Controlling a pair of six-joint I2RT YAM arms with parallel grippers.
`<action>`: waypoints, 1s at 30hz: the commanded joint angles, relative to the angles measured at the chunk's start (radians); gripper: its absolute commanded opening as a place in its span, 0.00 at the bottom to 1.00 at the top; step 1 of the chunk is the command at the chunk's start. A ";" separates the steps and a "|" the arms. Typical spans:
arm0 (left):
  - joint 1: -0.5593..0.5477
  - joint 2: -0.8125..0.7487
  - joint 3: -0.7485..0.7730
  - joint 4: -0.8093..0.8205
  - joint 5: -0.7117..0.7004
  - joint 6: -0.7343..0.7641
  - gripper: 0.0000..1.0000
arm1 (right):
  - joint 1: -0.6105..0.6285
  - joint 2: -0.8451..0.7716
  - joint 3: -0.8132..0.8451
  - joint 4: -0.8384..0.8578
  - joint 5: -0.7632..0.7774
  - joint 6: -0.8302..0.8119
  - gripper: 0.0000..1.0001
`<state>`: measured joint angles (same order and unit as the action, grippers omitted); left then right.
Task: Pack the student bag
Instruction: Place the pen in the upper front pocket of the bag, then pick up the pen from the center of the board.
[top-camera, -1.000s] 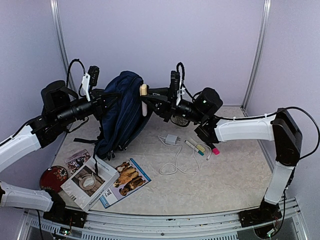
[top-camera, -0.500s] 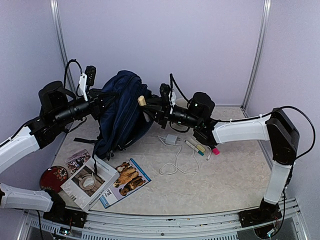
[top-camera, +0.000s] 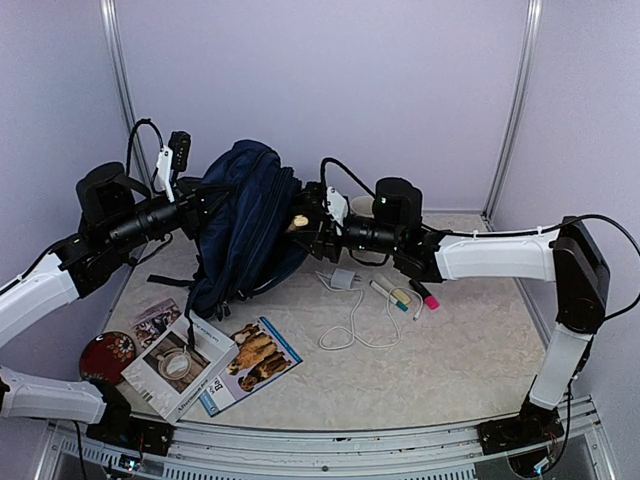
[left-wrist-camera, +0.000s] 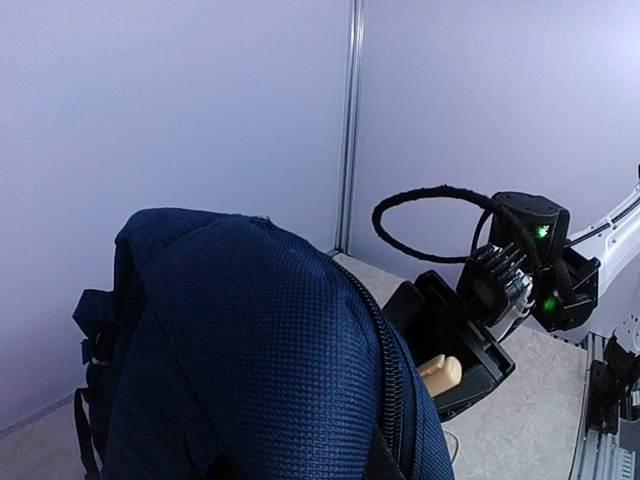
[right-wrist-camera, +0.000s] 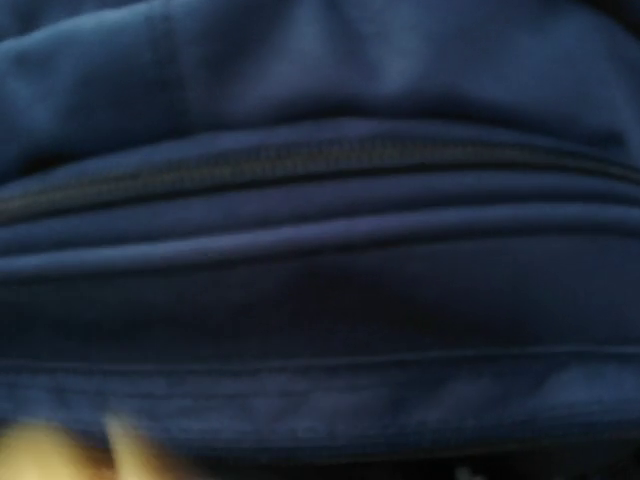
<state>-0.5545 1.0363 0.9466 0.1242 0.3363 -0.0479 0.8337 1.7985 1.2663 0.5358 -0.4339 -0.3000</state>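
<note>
Navy fabric marks the student bag (top-camera: 245, 225), standing upright left of centre toward the back of the table (top-camera: 450, 340). The left arm reaches in level from the left, the left gripper (top-camera: 203, 197) clenched on the bag's upper left edge. The right arm stretches leftward, nearly level, the right gripper (top-camera: 306, 224) against the bag's right side with a beige cylinder (left-wrist-camera: 441, 371) between its jaws; whether they clamp it cannot be told.
</note>
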 joint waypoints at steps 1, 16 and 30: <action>0.020 -0.028 -0.001 0.086 -0.022 -0.002 0.00 | -0.008 -0.034 0.046 -0.078 -0.031 0.006 0.61; 0.034 -0.022 0.000 0.083 -0.037 -0.009 0.00 | -0.052 -0.172 0.207 -0.309 -0.097 0.270 0.87; 0.051 -0.014 -0.001 0.085 -0.048 -0.020 0.00 | -0.382 -0.202 0.043 -1.005 0.574 0.444 0.73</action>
<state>-0.5259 1.0363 0.9466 0.1368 0.3325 -0.0669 0.4953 1.4796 1.3895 -0.1478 -0.0753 0.1139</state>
